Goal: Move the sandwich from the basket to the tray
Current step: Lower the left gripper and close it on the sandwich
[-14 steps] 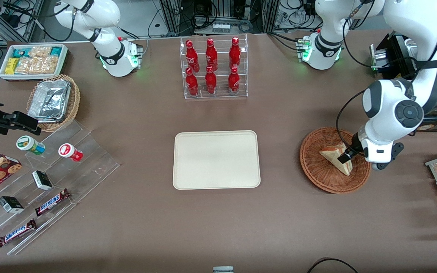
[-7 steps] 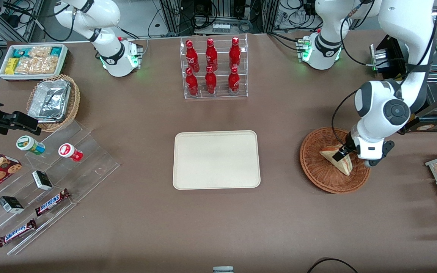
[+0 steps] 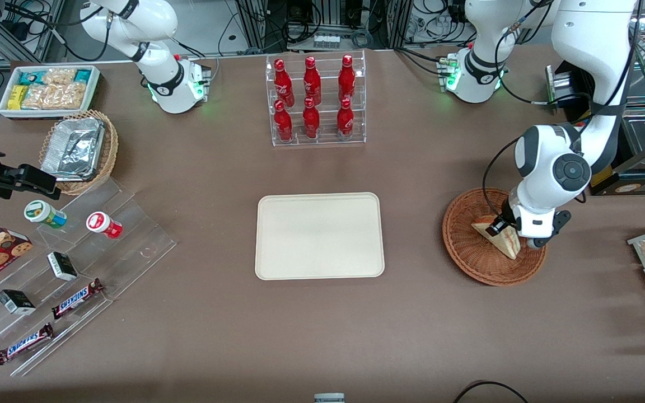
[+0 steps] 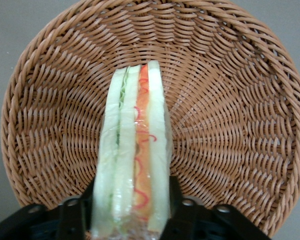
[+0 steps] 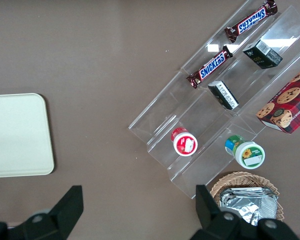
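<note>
The left wrist view shows the end effector (image 4: pixel 127 212) clamped on both flat faces of the triangular pale-bread sandwich (image 4: pixel 134 150), edge up, inside the round reddish-brown wicker basket (image 4: pixel 230 115); the front view also shows that grip. The cream rectangular tray (image 3: pixel 319 235) lies well apart, bare brown desk (image 3: pixel 412 235) between.

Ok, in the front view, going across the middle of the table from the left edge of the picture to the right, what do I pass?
Red-capped cup → tray → basket → sandwich, with the gripper closed on it.
</note>
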Action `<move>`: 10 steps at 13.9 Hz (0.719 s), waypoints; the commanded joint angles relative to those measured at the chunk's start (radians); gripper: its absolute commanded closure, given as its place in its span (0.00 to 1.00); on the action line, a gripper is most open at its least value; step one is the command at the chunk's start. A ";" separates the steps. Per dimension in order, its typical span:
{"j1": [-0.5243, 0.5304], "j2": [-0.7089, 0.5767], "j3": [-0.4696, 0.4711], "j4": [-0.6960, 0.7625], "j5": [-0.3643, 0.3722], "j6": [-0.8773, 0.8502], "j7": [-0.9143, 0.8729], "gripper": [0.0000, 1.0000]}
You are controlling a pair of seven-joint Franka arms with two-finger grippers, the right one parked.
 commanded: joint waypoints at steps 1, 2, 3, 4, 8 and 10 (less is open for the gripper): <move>-0.007 -0.001 0.008 -0.001 0.004 0.014 -0.023 0.97; -0.007 -0.001 0.008 0.000 0.004 0.014 -0.023 1.00; -0.007 -0.006 0.008 0.003 0.004 0.013 -0.023 1.00; -0.007 -0.016 0.008 0.008 0.004 0.004 -0.021 1.00; -0.009 -0.111 0.004 0.066 0.049 -0.187 -0.006 1.00; -0.015 -0.136 -0.017 0.155 0.058 -0.332 -0.004 1.00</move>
